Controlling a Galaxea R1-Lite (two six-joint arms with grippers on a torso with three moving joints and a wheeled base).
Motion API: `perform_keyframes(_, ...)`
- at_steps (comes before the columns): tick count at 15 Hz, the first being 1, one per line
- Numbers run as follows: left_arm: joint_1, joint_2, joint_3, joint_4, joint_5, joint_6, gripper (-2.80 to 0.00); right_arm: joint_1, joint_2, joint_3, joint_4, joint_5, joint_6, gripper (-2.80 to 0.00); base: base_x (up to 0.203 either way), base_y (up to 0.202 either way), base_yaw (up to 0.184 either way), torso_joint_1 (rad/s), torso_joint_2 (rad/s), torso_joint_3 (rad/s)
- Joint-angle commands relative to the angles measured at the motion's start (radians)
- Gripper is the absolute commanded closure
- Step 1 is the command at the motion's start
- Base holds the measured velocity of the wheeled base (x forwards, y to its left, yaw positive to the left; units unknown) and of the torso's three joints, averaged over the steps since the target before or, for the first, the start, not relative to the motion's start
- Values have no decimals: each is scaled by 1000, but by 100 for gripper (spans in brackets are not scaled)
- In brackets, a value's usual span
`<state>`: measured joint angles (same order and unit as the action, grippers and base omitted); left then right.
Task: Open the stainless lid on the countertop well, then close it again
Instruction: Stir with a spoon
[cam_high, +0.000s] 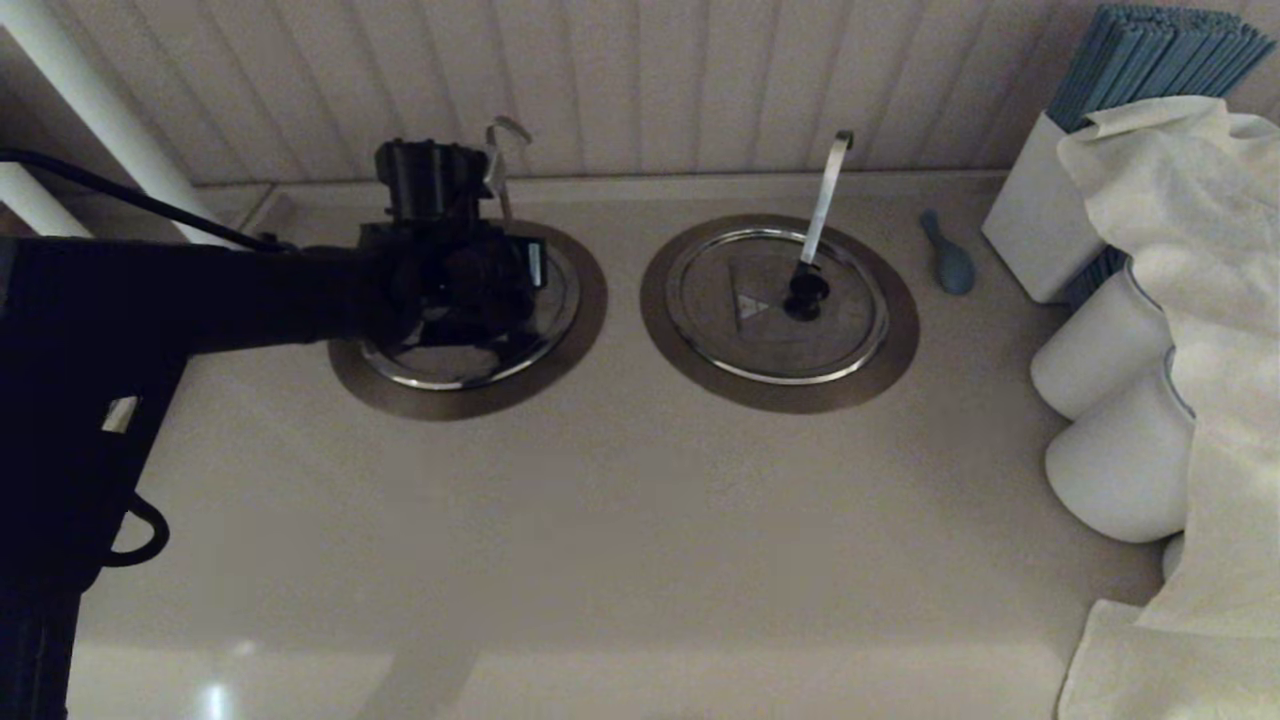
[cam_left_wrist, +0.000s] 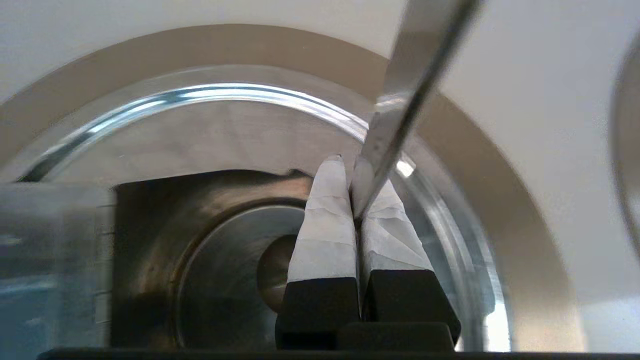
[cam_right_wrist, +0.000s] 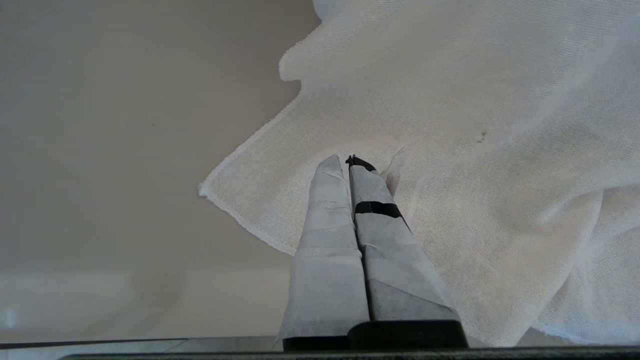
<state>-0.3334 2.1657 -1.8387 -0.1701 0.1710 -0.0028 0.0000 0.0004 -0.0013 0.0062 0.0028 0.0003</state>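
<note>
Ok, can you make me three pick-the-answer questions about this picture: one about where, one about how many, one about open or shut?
1. Where is the left gripper? A) over the stainless lid B) over the spoon C) on the cloth
2. How many round lids? A) one B) two C) four
3. The right gripper fingers are: A) wide open B) shut C) holding a cup

1 A, the head view shows it there; 2 B, the twin lid lies beside it; 3 B, they touch.
</note>
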Motion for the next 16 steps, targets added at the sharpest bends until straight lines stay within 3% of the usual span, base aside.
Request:
perform_keyframes(1, -2, 6, 2, 0, 6, -2, -49, 0, 0, 0, 0, 0, 0, 0, 0, 0, 0, 0, 0, 0)
perform_keyframes(2, -5, 8, -3, -2, 8, -6, -280, 0, 1, 0, 0, 0, 0, 0, 0, 0, 0, 0, 0, 0)
perform_keyframes(6, -12, 29, 1, -161, 8, -3, -280, 0, 0, 0, 0, 0, 0, 0, 0, 0, 0, 0, 0, 0)
perform_keyframes(16, -39, 1, 27, -170, 8, -11, -280, 0, 0, 0, 0, 0, 1, 0, 0, 0, 0, 0, 0, 0)
